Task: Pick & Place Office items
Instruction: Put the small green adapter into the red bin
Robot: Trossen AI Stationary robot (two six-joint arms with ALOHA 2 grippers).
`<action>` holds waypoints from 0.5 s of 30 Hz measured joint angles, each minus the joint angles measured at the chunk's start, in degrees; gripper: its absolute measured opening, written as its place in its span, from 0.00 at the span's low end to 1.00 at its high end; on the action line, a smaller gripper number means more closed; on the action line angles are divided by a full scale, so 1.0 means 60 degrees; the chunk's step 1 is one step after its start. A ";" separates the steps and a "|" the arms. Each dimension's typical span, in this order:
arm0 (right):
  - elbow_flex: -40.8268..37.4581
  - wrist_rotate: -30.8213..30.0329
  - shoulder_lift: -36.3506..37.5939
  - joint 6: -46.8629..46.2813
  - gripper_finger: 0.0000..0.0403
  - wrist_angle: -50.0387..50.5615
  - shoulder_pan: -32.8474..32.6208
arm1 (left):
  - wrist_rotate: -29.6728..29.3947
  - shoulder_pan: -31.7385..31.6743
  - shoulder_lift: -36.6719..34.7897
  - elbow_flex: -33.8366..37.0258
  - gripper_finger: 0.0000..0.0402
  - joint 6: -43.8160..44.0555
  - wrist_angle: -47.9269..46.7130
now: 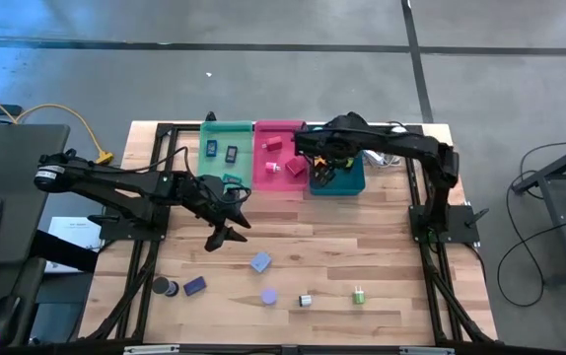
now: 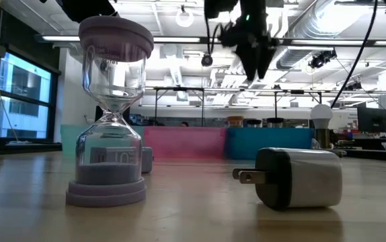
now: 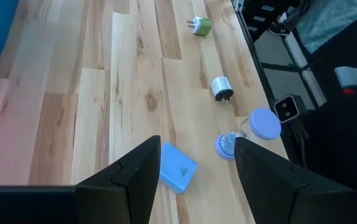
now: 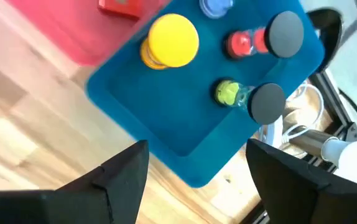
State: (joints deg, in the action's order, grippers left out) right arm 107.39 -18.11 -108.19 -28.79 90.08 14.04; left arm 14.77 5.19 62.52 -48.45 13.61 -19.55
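Several office items lie loose on the surface (image 1: 362, 247). The left claw (image 1: 220, 237), fingers apart and empty, hangs above the light blue block (image 3: 177, 168); a skewed descent could nudge it toward the lavender sand timer (image 3: 253, 129). The right claw (image 4: 194, 180), fingers apart and empty, hovers over the teal bin (image 4: 185, 118), where small pieces already rest.

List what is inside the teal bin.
The teal bin holds three small hourglasses: yellow, red and green. A blue round thing shows at its far edge. In the high view the right arm hides most of it.
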 joint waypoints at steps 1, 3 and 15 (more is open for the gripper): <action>0.0010 0.0010 0.0123 -0.0093 0.64 -0.0018 -0.0147 | 0.0002 0.0000 0.0000 0.0000 0.50 0.0038 0.0000; 0.0007 0.0025 0.0428 -0.0318 0.64 -0.0013 -0.0452 | -0.0001 0.0000 0.0000 0.0000 0.50 0.0102 -0.0001; -0.0018 0.1428 0.1865 -0.1493 0.64 -0.0012 -0.3311 | -0.0002 0.0000 0.0000 0.0000 0.50 0.0032 0.0000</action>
State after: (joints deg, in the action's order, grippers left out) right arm 107.28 -9.54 -97.00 -37.75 90.01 -5.83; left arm 14.76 5.19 62.52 -48.45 13.80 -19.55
